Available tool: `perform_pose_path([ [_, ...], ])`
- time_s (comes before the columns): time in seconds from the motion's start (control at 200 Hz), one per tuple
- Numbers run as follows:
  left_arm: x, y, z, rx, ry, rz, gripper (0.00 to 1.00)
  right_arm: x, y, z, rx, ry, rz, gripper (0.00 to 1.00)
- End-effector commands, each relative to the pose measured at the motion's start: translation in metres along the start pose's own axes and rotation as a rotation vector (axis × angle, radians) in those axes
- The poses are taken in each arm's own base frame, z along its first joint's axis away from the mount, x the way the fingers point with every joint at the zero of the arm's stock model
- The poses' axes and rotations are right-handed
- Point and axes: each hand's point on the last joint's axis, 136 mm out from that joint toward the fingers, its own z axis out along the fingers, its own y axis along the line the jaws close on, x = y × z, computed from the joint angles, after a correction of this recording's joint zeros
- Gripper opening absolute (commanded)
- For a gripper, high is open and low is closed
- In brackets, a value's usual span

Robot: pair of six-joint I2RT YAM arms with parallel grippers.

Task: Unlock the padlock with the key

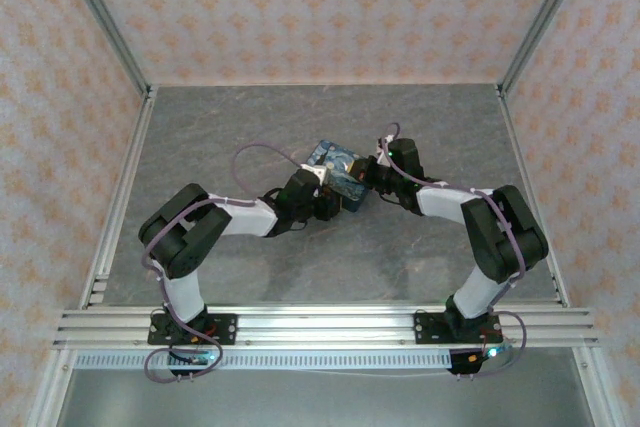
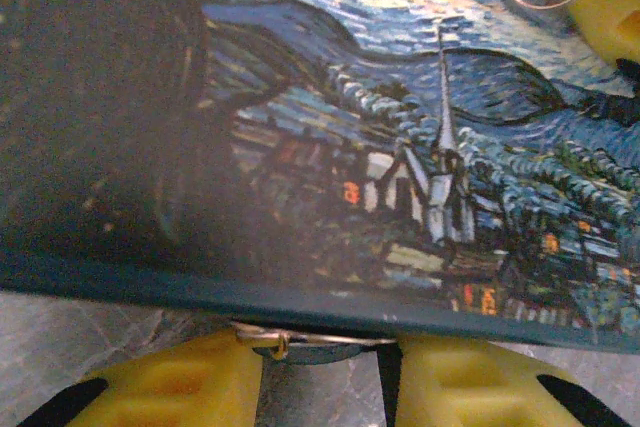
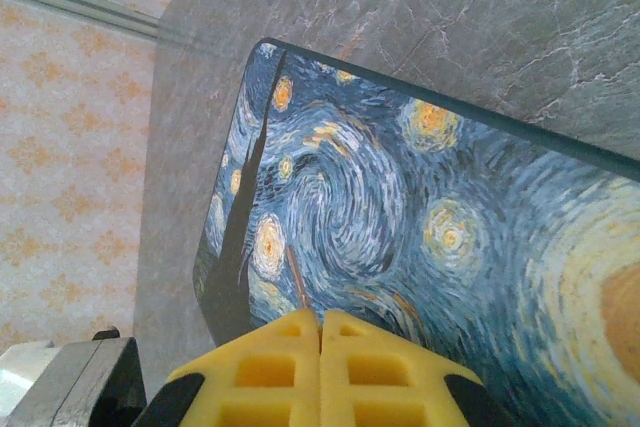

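Now: left gripper (image 2: 325, 367) half-open astride a small metal piece (image 2: 300, 345) at the edge of the tin (image 2: 400, 147) — grip unclear; right gripper (image 3: 320, 332) pinched shut above the same tin.

**Operator:** State of the right gripper (image 3: 320, 325)?

**Technician:** The two yellow fingers (image 3: 265, 372) are pressed flat together at the bottom edge, with no gap along the seam.

**Operator:** What is beyond the fingertips?

**Technician:** The starry-night tin lid (image 3: 400, 207), lying slantwise across the view. Whether the fingers touch it cannot be confirmed.

**Operator:** Surroundings?

**Technician:** A grey marbled table (image 3: 450, 37) lies past the lid's far edge. A patterned wall (image 3: 70, 177) and an aluminium rail (image 3: 80, 2) stand at left.
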Motion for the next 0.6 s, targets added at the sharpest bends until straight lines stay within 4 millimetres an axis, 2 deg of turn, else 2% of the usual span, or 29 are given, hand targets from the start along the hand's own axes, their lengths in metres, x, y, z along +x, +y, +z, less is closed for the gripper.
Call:
perform_pose_path([
  [0.0, -0.022, -0.027, -0.005, 0.089, -0.090, -0.012, 0.38, 0.015, -0.010, 0.002, 0.041, 0.054, 0.015, 0.00],
  [0.335, -0.021, -0.015, -0.002, 0.024, -0.095, -0.061, 0.37, 0.015, -0.008, 0.000, 0.038, 0.051, 0.013, 0.00],
  [0.49, -0.021, -0.016, -0.001, 0.030, -0.093, -0.082, 0.31, 0.014, -0.007, -0.001, 0.033, 0.047, 0.010, 0.00],
  [0.596, -0.023, -0.022, -0.004, 0.058, -0.095, -0.097, 0.30, 0.009, 0.001, -0.005, 0.013, 0.025, -0.011, 0.00],
])
